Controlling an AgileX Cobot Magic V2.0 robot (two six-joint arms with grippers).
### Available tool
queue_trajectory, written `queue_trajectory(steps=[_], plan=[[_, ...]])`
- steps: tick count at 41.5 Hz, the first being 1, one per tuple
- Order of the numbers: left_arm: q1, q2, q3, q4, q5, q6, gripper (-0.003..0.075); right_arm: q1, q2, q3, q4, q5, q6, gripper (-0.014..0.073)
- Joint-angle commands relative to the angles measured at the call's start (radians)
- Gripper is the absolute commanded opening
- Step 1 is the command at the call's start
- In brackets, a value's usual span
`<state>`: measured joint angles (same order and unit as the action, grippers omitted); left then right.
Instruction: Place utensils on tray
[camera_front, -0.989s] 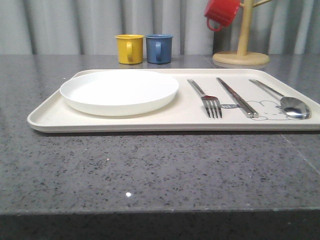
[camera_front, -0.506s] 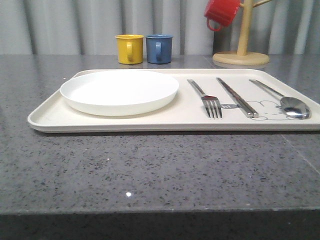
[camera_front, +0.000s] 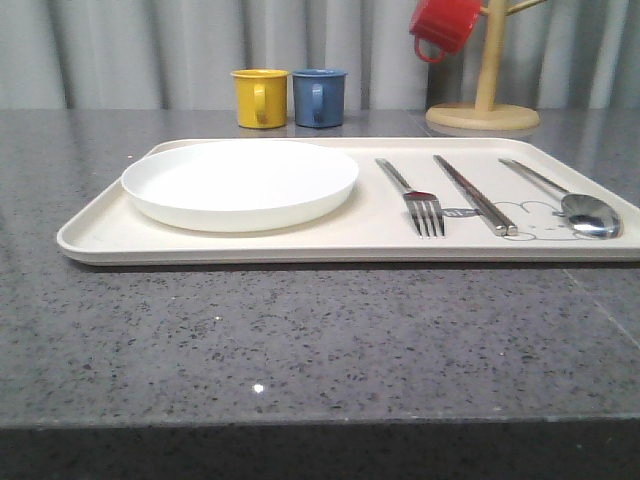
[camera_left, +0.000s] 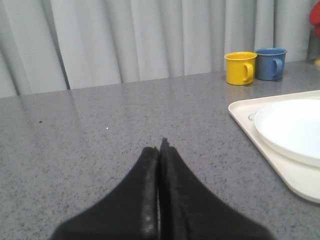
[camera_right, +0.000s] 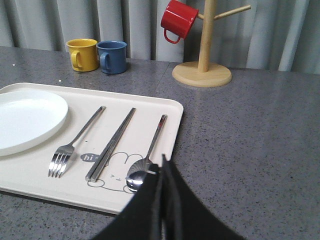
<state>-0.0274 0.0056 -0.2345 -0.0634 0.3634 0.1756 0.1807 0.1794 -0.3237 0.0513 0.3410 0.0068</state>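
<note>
On the cream tray (camera_front: 100, 238) lie a round white plate (camera_front: 240, 182) at the left, then a silver fork (camera_front: 412, 195), a pair of silver chopsticks (camera_front: 474, 193) and a silver spoon (camera_front: 570, 202). The right wrist view has the same row: fork (camera_right: 76, 143), chopsticks (camera_right: 111, 143), spoon (camera_right: 150, 150) on the tray (camera_right: 45, 185). My right gripper (camera_right: 163, 165) is shut on nothing, its tips over the tray's corner beside the spoon bowl. My left gripper (camera_left: 161, 147) is shut and empty above bare counter, well away from the tray (camera_left: 240, 111) and plate (camera_left: 295, 127).
A yellow mug (camera_front: 258, 97) and a blue mug (camera_front: 318, 96) stand behind the tray. A red mug (camera_front: 443, 26) hangs on a wooden mug tree (camera_front: 484, 100) at the back right. Grey stone counter (camera_front: 300, 340) spreads in front of the tray.
</note>
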Motion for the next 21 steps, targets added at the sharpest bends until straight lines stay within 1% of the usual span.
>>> queue_trajectory(steps=[1, 6, 17, 19, 21], plan=[[0.018, -0.032, 0.026, -0.003, -0.082, -0.007, -0.0019, -0.003, 0.009, -0.028, -0.01, -0.084, -0.007, -0.0113], [0.039, -0.031, 0.095, -0.003, -0.121, -0.007, -0.0019, -0.003, 0.01, -0.028, -0.01, -0.083, -0.007, -0.0113], [0.041, -0.033, 0.244, -0.034, -0.358, -0.007, -0.0019, -0.003, 0.01, -0.028, -0.01, -0.083, -0.007, -0.0113], [0.041, -0.033, 0.242, -0.034, -0.339, -0.007, -0.0019, -0.003, 0.01, -0.028, -0.01, -0.083, -0.007, -0.0113], [0.041, -0.031, 0.242, -0.034, -0.348, -0.007, -0.0019, -0.003, 0.01, -0.028, -0.01, -0.083, -0.007, -0.0113]])
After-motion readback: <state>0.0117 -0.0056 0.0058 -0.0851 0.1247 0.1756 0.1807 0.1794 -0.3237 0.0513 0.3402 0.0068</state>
